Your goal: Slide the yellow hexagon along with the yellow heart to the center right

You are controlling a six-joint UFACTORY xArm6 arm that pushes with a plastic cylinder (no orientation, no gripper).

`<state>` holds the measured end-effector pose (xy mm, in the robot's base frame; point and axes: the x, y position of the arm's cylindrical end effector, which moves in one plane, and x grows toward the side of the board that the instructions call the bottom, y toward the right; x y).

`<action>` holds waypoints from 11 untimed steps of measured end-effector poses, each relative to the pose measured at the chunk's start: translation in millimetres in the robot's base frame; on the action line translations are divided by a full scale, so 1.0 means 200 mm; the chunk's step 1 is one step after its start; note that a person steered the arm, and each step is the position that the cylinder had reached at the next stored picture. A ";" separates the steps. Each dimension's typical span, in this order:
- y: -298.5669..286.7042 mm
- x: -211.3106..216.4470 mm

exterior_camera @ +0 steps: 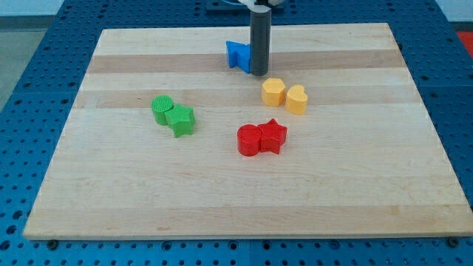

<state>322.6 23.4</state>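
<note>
Currently my tip (259, 73), the lower end of the straight dark rod, stands on the pale wooden worktop (355, 192) near the view's top, just at the right side of the blue block (238, 56), whose shape I cannot make out well because the rod hides part of it. This arm carries no gripper, so nothing can be said about open or closed; the rod only pushes. The small yellow plastic hexagon block (273, 91) lies just below and a little to the right of my tip, near but not touching as far as I can see, and the yellow heart-shaped block (296, 99) sits directly at its right, the two touching or almost touching. Both are a little right of the board's middle and slightly above it, well apart from the right edge, so I judge the task as hardly begun: the pair is together, but nearly the whole travel to the center right remains. The two green blocks (174, 115) at the view's left and the red pair (261, 138) below the yellow ones are not in the way.
</note>
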 end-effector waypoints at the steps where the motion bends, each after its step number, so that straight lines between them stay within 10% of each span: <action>1: -0.06 0.09; 11: 0.04 0.21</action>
